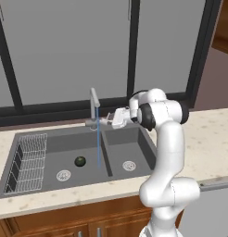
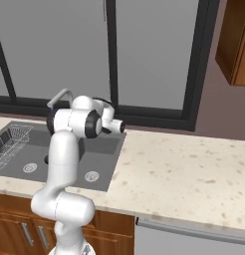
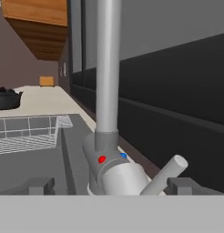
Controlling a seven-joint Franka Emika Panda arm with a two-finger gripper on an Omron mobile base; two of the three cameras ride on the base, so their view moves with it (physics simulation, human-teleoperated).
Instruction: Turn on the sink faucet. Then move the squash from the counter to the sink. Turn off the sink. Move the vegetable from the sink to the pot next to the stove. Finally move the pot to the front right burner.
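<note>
1. The faucet [image 3: 107, 91] is a smooth grey metal column in the middle of my hand view, with red and blue dots on its rounded base and a stubby lever [image 3: 165, 175] angled to the lower right.
2. My gripper [image 1: 108, 121] sits just beside that base, fingers spread wide with nothing held.
3. A thin blue stream falls into the dark grey sink [image 1: 129, 138].
4. The squash [image 1: 79, 161], a small round dark green ball, lies on the left basin floor, lower left of centre, near a silver drain [image 1: 63, 175].
5. The wire rack [image 1: 28, 162] fills the basin's left edge.
6. Speckled beige counter [image 2: 194, 169] spreads open to the right.
</note>
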